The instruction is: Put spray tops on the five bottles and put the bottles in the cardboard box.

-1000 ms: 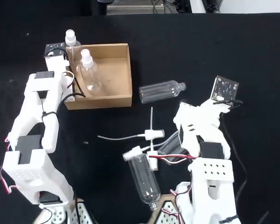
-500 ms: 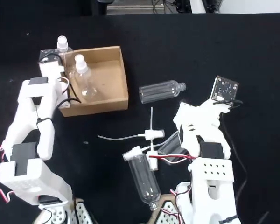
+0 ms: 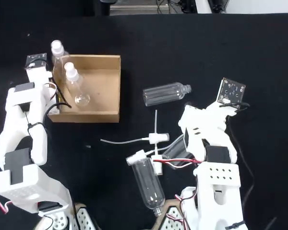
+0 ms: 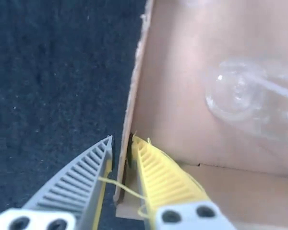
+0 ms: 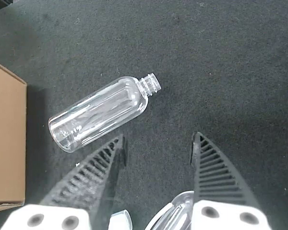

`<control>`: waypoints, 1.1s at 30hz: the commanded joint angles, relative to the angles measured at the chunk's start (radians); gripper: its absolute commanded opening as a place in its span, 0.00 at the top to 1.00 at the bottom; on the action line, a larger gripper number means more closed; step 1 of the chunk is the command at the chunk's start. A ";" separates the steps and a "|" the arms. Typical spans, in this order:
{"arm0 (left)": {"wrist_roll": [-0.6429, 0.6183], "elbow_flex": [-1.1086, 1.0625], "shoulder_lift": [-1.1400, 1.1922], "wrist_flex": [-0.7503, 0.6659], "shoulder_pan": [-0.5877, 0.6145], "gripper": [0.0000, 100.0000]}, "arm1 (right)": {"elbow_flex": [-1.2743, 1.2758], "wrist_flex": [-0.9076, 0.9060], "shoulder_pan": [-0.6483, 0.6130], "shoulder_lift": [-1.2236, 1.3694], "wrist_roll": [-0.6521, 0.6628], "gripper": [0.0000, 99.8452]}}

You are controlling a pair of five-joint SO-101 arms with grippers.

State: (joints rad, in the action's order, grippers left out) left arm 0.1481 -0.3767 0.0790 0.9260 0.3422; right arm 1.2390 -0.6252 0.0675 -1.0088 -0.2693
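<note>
The cardboard box stands at the far left with two clear bottles inside, each with a white spray top. My left gripper is shut on the box's left wall; in the left wrist view its gripper pinches the box wall, with a bottle just inside. An uncapped bottle lies mid-table, also ahead of my open right gripper as the uncapped bottle. Loose spray tops lie beside another uncapped bottle.
A further clear bottle lies partly under the right arm, with red and white wires across it. A spray top's long thin tube stretches left over the black cloth. Open cloth lies beyond and to the right of the box.
My left gripper has dragged the cardboard box leftward, with both capped bottles riding along. The right arm and the loose bottles and tops have stayed put.
</note>
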 commanded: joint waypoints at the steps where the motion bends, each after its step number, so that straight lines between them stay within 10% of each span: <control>1: 0.034 -0.016 -0.051 0.000 0.039 0.94 | -0.007 0.029 0.012 -0.018 -0.002 0.80; 33: 0.103 -0.039 -0.103 0.009 0.162 0.94 | -0.007 0.029 0.012 -0.016 -0.002 0.80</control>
State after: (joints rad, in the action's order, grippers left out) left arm 0.1880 -0.4166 0.0407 0.9337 0.4695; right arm 1.2390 -0.6252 0.0675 -1.0088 -0.2693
